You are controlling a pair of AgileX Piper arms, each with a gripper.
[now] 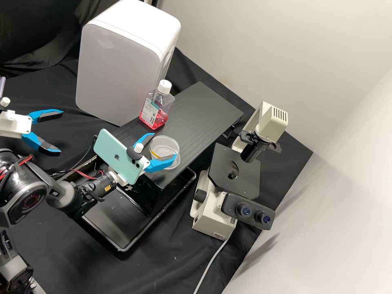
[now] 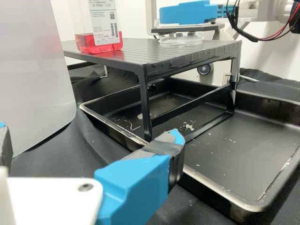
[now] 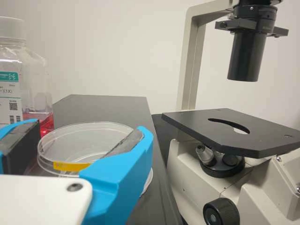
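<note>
Right gripper (image 1: 165, 145): blue fingers closed on the clear round plastic petri dish (image 1: 168, 142). Dish has a yellow strip on its wall and is held just above the ribbed black shelf (image 1: 204, 110). Farther back on the shelf is a square bottle (image 1: 156, 107): red liquid, white cap, teal-and-white label. Left gripper (image 1: 61, 132): spread wide, holding nothing, beside the smooth white box (image 1: 122, 61).

Clear dish (image 3: 82, 145) had a yellow strip. The bottle (image 1: 156, 107): red liquid, white cap, teal-white label. Blk shelf (image 1: 204, 112) showed fine ribbed lines; tray (image 2: 248, 159) blk too. Cream microscope (image 1: 208, 220) w/ blk stage (image 1: 237, 171). White box (image 1: 122, 61), mint phone (image 1: 116, 157). Left gripper (image 1: 60, 131) & right gripper (image 1: 164, 145) were white, fingers (image 1: 41, 114) blue, pads (image 1: 53, 150) blk.
</note>
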